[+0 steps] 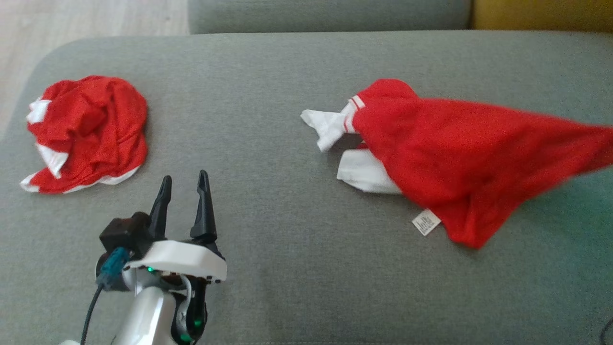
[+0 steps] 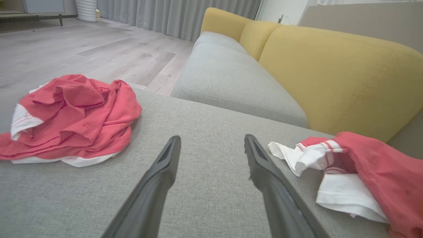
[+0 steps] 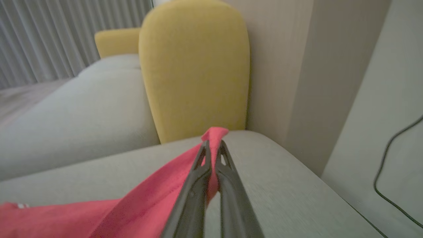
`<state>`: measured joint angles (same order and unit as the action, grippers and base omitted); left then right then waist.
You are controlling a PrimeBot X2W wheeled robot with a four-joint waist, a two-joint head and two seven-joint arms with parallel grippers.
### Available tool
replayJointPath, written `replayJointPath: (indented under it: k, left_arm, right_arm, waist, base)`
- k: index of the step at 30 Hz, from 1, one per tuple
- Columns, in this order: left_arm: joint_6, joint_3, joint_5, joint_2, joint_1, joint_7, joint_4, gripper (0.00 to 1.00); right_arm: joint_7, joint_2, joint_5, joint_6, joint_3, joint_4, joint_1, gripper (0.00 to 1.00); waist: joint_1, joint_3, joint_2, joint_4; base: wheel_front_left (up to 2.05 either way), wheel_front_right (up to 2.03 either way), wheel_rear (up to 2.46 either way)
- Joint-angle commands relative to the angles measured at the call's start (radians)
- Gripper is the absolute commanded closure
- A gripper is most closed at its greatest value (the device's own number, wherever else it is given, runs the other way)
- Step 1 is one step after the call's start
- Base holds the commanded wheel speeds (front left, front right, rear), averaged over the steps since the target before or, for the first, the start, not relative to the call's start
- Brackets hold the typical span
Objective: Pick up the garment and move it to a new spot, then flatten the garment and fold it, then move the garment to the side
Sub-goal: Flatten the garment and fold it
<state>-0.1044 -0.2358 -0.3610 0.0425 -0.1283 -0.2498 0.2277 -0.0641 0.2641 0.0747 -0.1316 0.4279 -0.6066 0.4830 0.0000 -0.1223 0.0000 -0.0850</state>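
A red garment with white sleeves lies at the right of the grey sofa seat, stretched out to the right edge of the head view, a white label showing at its lower hem. In the right wrist view my right gripper is shut on a corner of this garment, with the cloth trailing down to the left. The left wrist view shows its white sleeves at the right. My left gripper stands open at the lower left, above bare seat, nothing between its fingers.
A second red and white garment lies crumpled at the left of the seat, just left of my left gripper. Yellow backrest cushions stand behind the seat. Wooden floor lies beyond the seat's left end. A dark cable hangs at the right.
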Motion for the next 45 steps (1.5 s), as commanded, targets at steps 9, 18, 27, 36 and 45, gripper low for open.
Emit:
replayJointPath:
  k: [9, 18, 27, 36, 45]
  left_arm:
    - [0.010, 0.041, 0.023, 0.008, -0.069, -0.012, -0.020, 0.00]
    - [0.018, 0.042, 0.022, 0.008, -0.072, -0.012, -0.057, 0.00]
    - [0.029, 0.038, 0.035, 0.008, -0.049, -0.012, -0.082, 0.00]
    - [0.033, 0.036, 0.041, 0.008, -0.045, -0.012, -0.075, 0.00]
    - [0.032, 0.023, 0.034, 0.008, -0.058, -0.012, -0.060, 0.00]
  right_arm:
    - [0.028, -0.150, -0.178, 0.001, 0.037, 0.159, -0.021, 0.00]
    - [-0.100, -0.140, 0.038, 0.001, -0.369, 0.411, -0.168, 0.00]
    - [-0.166, -0.115, 0.117, 0.001, -0.526, 0.516, -0.370, 0.00]
    - [-0.144, -0.104, 0.166, 0.001, -0.590, 0.499, -0.441, 0.00]
    - [0.000, -0.082, 0.263, 0.001, -0.642, 0.416, -0.480, 0.00]
  waist:
    - [0.0000, -0.015, 0.0000, 0.057]
    - [0.0000, 0.004, 0.0000, 0.079]
    - [0.0000, 0.020, 0.0000, 0.098]
    - [0.0000, 0.011, 0.0000, 0.105]
    - [0.0000, -0.024, 0.0000, 0.093]
  base:
    - [0.00, 0.00, 0.00]
    - [0.00, 0.00, 0.00]
    - [0.00, 0.00, 0.00]
    - [0.00, 0.00, 0.00]
    - [0.00, 0.00, 0.00]
